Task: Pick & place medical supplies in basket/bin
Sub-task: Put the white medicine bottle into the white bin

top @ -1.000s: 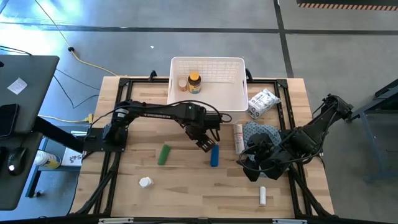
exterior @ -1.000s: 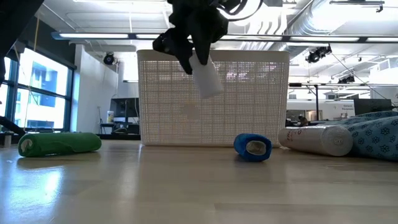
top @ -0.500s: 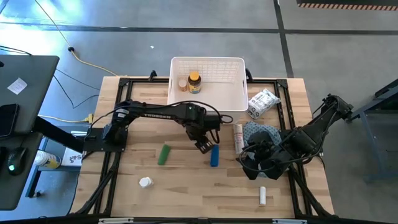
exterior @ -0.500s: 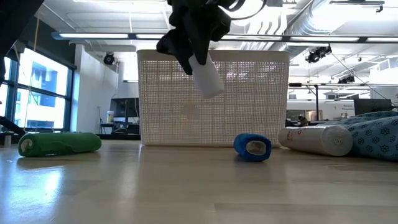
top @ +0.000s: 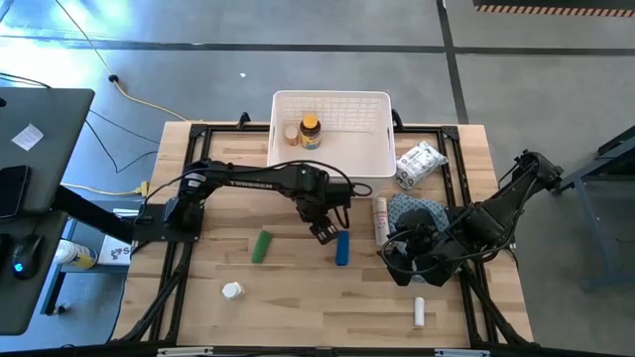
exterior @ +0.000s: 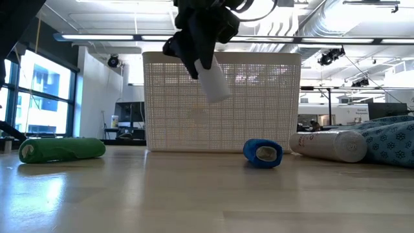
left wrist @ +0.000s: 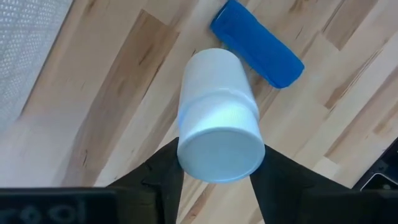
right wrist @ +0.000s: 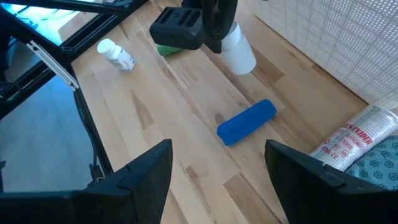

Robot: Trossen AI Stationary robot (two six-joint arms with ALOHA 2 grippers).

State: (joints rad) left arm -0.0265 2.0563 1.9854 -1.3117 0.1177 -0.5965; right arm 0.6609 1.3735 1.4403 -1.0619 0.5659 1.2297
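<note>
Left gripper (exterior: 197,55) clamps white pill bottle (left wrist: 217,118) above table, near blue roll (top: 342,248); right gripper (right wrist: 217,171) spread wide, idle.

Bare wood separates the blue piece (top: 342,248) from the bin (top: 330,159), free passage between

Left gripper (right wrist: 219,38) clamps a white plastic pill bottle (right wrist: 239,51) above the wooden table (right wrist: 186,155). Blue oblong piece (right wrist: 247,122) lies below it. Right gripper fingers (right wrist: 146,177) spread wide.
</note>
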